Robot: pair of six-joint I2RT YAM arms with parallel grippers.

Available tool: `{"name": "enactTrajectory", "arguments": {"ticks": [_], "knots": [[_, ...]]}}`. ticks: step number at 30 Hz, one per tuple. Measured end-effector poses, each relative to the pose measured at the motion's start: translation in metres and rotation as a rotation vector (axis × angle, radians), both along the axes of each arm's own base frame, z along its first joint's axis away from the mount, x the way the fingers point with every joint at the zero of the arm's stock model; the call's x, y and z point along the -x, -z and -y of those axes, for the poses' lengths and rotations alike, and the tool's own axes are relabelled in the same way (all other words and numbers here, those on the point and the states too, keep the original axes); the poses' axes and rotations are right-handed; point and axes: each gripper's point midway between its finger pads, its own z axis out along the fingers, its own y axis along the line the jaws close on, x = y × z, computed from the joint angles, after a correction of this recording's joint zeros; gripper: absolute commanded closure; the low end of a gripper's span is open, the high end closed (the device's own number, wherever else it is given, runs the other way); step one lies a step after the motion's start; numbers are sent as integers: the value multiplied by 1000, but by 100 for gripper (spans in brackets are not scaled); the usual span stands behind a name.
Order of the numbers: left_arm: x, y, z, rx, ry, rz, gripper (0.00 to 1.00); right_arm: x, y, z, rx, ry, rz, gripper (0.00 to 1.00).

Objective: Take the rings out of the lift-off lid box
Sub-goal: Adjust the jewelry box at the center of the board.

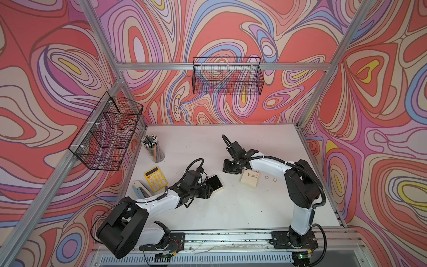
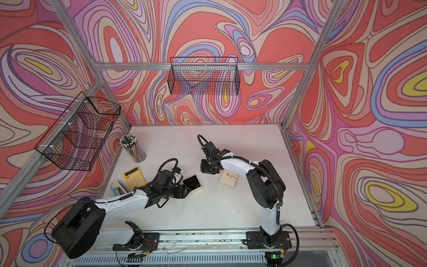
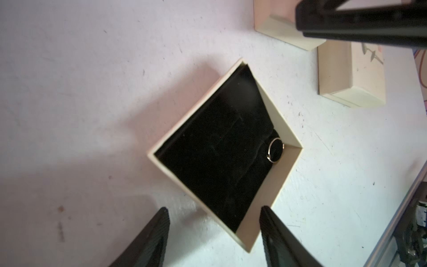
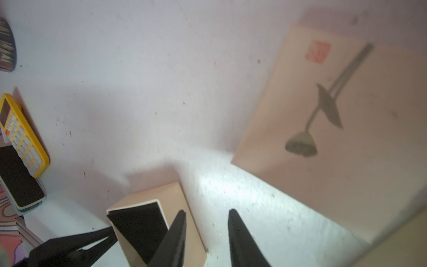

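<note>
The rings [image 1: 266, 177] are split across the counter [image 1: 231, 208], one boxed and two loose. By the far-left corner stands a cup of pencils [image 1: 153, 148]. Nearer along the left edge lie a yellow calculator [image 1: 156, 179] and a pale grey stapler-like tool [image 1: 139, 188].

Right of them the left end effector [image 3: 214, 208] hangs low with its fingers well apart, gripping nothing. The near corner of the open box [image 3: 279, 124] sits between them. That box, left of the counter's middle, is cream with a black lining, and a single ring [image 3: 275, 150] rests on the lining at one corner.

Next, the right end effector [image 4: 207, 210] hovers above the counter between box and lid, its fingers partly apart and empty. The lid [image 1: 249, 179], cream with a printed flower stem, lies flat just right of the middle. Between it and the right edge the two loose rings lie flat, near each other but not touching.
</note>
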Motion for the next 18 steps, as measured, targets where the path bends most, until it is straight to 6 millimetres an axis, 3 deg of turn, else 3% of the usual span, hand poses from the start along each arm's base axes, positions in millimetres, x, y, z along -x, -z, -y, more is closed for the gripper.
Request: {"name": "enactTrajectory", "arguments": {"ticks": [7,13,18], "knots": [[-5,1,27,62,33,-2,35,48,21,33,-7,109,-100,71],[-19,-6,67,107,85,-12,35,50,9,34,-54,157,-86,68],[-27,-18,78,129,83,9,34,56,4,39,-89,197,-80,62]]}}
